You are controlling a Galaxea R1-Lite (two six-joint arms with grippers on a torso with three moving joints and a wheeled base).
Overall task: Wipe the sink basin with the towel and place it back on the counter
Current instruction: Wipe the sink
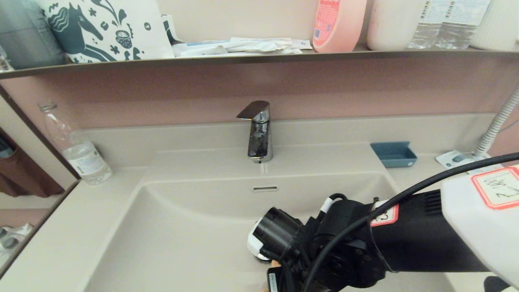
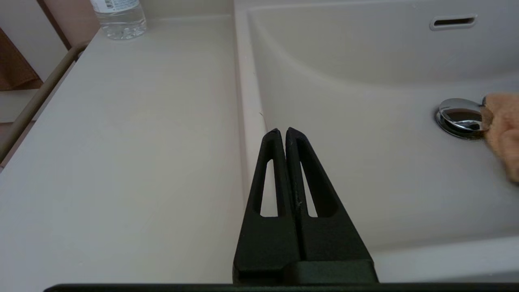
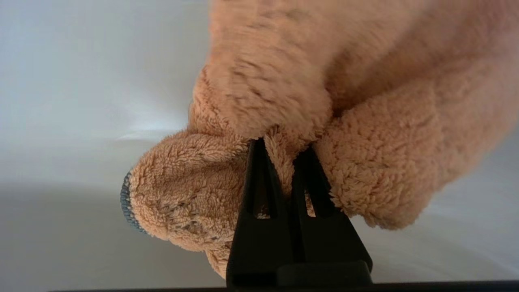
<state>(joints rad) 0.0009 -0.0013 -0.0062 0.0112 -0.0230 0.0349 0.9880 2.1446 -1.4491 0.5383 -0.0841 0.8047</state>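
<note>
My right arm (image 1: pixel 332 243) reaches down into the beige sink basin (image 1: pixel 182 231) and covers the drain there. In the right wrist view my right gripper (image 3: pixel 284 148) is shut on a fold of the fluffy orange towel (image 3: pixel 284 81), which bunches around both fingers against the basin floor. The left wrist view shows an edge of the towel (image 2: pixel 502 129) touching the chrome drain plug (image 2: pixel 460 115). My left gripper (image 2: pixel 282 132) is shut and empty. It hovers over the basin's left rim, beside the flat counter (image 2: pixel 121 142).
A chrome faucet (image 1: pixel 258 129) stands behind the basin above the overflow slot (image 1: pixel 265 188). On the counter are a water bottle (image 1: pixel 81 150) at back left and a blue dish (image 1: pixel 393 154) at back right. A brown shelf (image 1: pixel 243 59) with bottles runs overhead.
</note>
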